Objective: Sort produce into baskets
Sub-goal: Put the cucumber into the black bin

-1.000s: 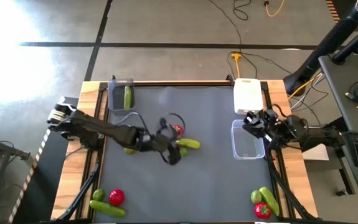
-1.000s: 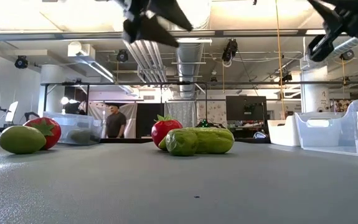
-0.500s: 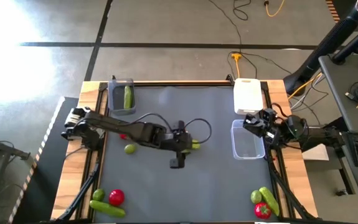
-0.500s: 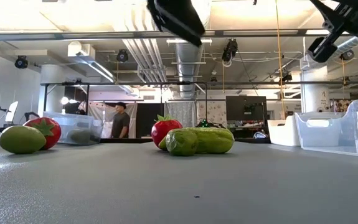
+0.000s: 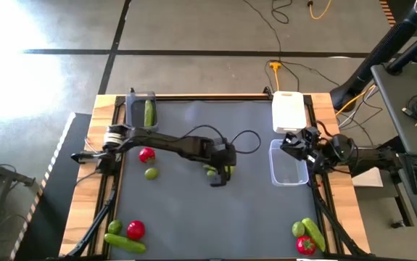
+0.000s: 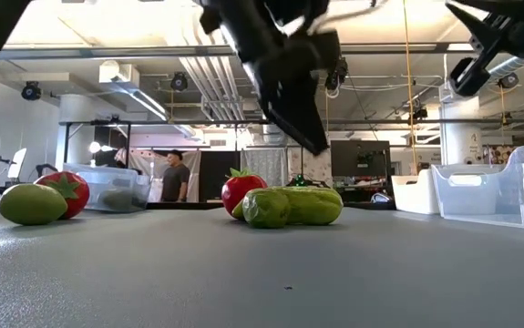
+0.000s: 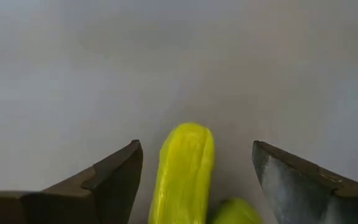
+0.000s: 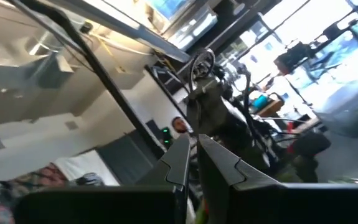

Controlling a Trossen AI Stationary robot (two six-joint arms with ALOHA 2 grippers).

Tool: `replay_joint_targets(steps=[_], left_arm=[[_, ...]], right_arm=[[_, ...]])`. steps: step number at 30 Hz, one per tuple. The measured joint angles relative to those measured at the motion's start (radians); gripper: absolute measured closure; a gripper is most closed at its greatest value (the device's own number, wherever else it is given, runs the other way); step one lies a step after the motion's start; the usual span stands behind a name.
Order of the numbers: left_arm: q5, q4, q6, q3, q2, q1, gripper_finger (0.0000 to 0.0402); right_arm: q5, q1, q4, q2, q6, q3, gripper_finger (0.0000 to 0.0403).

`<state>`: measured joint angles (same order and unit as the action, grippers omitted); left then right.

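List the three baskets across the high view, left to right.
dark grey basket → clear basket and white basket, which sit almost level at the right, the clear one reaching slightly further left.

Table [image 5: 252, 210], dark grey mat, wood edges. At 11 o'clock: dark grey bin [image 5: 141, 112]. At 2: white bin [image 5: 288, 111], clear bin [image 5: 286, 163] beside it. Centre: cucumber [image 5: 215, 170]. At 9: tomato [image 5: 147, 154], lime [image 5: 151, 173]. At 7 and 5: mixed produce clusters.
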<state>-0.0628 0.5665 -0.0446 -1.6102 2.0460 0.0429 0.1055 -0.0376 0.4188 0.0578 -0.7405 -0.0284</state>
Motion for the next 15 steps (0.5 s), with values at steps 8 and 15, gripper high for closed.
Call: replay_joint_targets(steps=[8, 15], left_arm=[[0.048, 0.115, -0.006, -0.086, 0.129, -0.015, 0.0084], [0.049, 0.177, -0.001, -0.177, 0.222, -0.035, 0.009]], right_arm=[[-0.086, 0.0, -0.089, 0.004, 0.02, 0.0, 0.0381], [-0.117, 0.0, -0.108, 0.009, 0.056, 0.0, 0.0381]])
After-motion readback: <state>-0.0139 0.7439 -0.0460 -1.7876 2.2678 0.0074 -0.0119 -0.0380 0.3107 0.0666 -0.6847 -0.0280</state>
